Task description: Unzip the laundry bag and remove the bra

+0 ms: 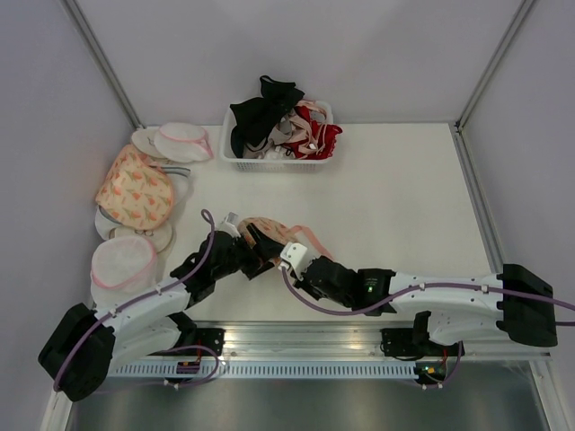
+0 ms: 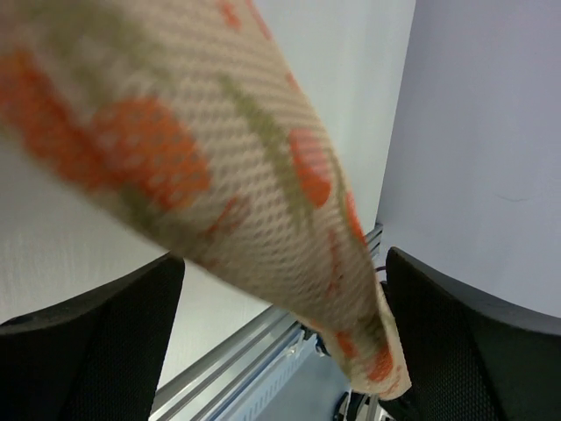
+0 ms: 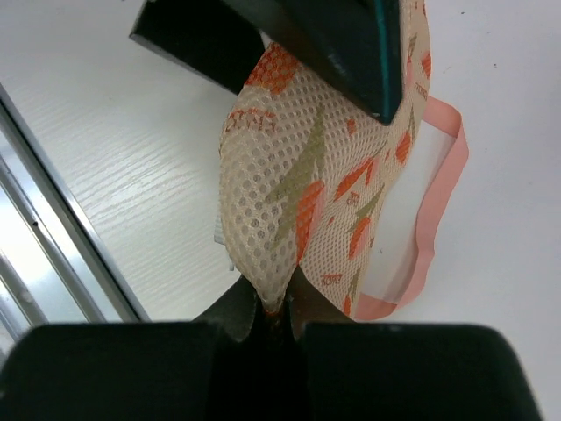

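The laundry bag (image 1: 280, 232), peach mesh with orange leaf print and a pink zipper rim (image 3: 438, 193), lies near the table's front middle, lifted between both grippers. My right gripper (image 1: 289, 256) is shut, pinching a fold of the bag's mesh (image 3: 289, 193) at its fingertips (image 3: 276, 307). My left gripper (image 1: 254, 244) is open, its fingers wide apart, and the bag's fabric (image 2: 219, 158) drapes between them and rests against the right finger (image 2: 473, 351). One left finger (image 3: 324, 44) shows over the bag in the right wrist view. The pale salmon bra is hidden.
A white basket (image 1: 278, 162) at the back holds a black bra (image 1: 260, 112), a red bra (image 1: 325, 136) and pale garments. At the left stand another leaf-print pouch (image 1: 135, 190) and white mesh pouches (image 1: 184, 141) (image 1: 121, 262). An aluminium rail (image 1: 296, 337) runs along the near edge.
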You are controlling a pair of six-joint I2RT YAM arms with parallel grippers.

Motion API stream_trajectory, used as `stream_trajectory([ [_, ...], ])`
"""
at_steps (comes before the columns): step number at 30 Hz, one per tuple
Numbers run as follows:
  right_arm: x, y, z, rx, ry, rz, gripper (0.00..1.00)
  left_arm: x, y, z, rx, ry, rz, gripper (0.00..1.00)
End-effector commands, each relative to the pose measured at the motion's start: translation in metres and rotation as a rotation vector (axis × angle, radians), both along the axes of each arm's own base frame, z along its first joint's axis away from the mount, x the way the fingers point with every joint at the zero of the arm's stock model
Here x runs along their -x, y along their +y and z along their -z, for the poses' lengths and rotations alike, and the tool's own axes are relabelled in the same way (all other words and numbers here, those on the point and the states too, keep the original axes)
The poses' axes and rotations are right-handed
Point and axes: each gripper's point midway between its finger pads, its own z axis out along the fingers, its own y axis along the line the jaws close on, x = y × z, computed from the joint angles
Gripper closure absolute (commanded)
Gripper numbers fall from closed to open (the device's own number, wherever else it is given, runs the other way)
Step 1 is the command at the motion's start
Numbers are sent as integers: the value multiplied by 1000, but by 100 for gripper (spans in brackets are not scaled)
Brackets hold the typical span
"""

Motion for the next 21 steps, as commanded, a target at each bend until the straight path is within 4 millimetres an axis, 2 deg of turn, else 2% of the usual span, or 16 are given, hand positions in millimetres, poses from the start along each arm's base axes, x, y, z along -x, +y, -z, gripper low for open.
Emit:
stream_trajectory([
  [1,8,3,-9,-18,-13,-46,100,-11,-21,-40,101,-78,49,4],
  [2,7,1,-8,-14,-16,-39,100,-11,-23,-38,103,-74,55,8],
  [3,8,1,-9,-11,-21,-39,100,-10,-28,-44,135,-92,83,26],
  [4,8,1,-9,-10,-24,-36,100,-9,-32,-36,138,-75,99,39],
  [5,6,0,-8,-1,-30,-25,100,-5,-36,-36,159,-64,131,69],
  [7,5,-1,-6,12,-35,-15,100,-5,-43,-39,199,-65,160,92],
  [8,0,-2,-7,20,-49,13,100,0,-47,-32,197,-34,190,98],
  [9,-4,-7,-7,28,-55,57,100,-1,-48,-33,211,-50,198,98],
  [10,-9,-11,-8,39,-67,94,79,0,-49,-31,211,-48,201,98],
  [11,-23,-21,-16,57,-122,187,48,-2,-47,-30,211,-56,184,98],
  [12,-28,-26,-20,31,-125,265,27,-1,-42,-23,202,-51,157,98],
  [13,-32,-30,-25,26,-141,305,16,-3,-37,-18,182,-54,127,98],
  [14,-36,-34,-35,1,-156,341,6,-13,-27,-13,151,-68,48,98],
  [15,-41,-42,-42,-32,-169,416,2,-12,-17,-5,115,-58,6,98],
  [18,-45,-55,-64,-121,-178,503,2,-23,7,-5,81,-106,-135,98],
  [21,-41,-60,-74,-226,-117,583,2,-30,26,0,53,-125,-242,98],
])
